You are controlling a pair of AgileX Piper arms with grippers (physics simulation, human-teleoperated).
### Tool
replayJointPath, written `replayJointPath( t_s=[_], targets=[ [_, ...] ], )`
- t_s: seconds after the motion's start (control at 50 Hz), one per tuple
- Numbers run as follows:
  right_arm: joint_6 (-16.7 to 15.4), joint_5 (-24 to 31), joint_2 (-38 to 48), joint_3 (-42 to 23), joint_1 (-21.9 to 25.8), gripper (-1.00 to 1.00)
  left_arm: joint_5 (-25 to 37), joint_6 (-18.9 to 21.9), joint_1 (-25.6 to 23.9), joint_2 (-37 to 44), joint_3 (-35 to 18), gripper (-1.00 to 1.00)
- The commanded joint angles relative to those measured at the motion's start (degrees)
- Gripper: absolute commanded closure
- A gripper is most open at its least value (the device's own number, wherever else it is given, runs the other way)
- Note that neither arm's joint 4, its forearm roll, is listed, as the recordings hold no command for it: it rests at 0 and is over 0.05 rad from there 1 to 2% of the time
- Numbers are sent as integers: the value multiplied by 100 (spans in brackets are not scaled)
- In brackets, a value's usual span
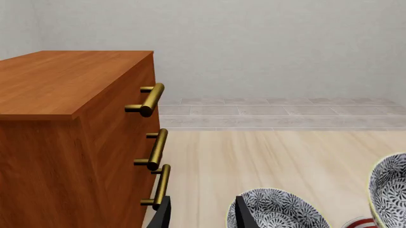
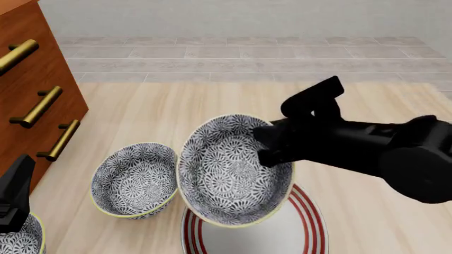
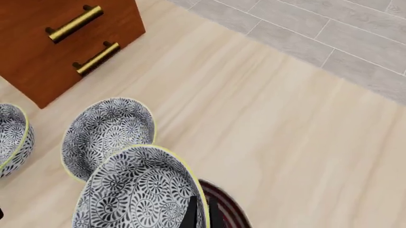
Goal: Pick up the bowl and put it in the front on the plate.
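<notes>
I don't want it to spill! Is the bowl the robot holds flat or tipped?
Tipped. The bowl held by the right end effector leans over the plate, showing its empty inside.

bowl (image 2: pixel 229 177): glazed ceramic look, smooth | plate (image 2: pixel 304 233): glossy white ceramic look | table (image 2: pixel 211 106): pale matt wood grain | cabinet (image 1: pixel 57 142): reddish wood, brass-coloured metal handles (image 1: pixel 155 147) | right gripper (image 2: pixel 272 145): matt black

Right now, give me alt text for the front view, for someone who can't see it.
The right gripper holds a patterned bowl tilted above a red-ringed plate. A second bowl sits beside it, near a wooden drawer cabinet.
</notes>
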Motion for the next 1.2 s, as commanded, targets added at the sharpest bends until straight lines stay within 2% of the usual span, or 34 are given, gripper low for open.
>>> replayJointPath(
  t_s=[0.02,0.54,1.2],
  targets=[
    [190,-128,-257,406,157,100,0,0,0,0,0,-100],
    [503,-630,-149,1129,189,100,0,0,0,0,0,-100],
    [889,-1161,315,1573,217,100,0,0,0,0,0,-100]
  ],
)
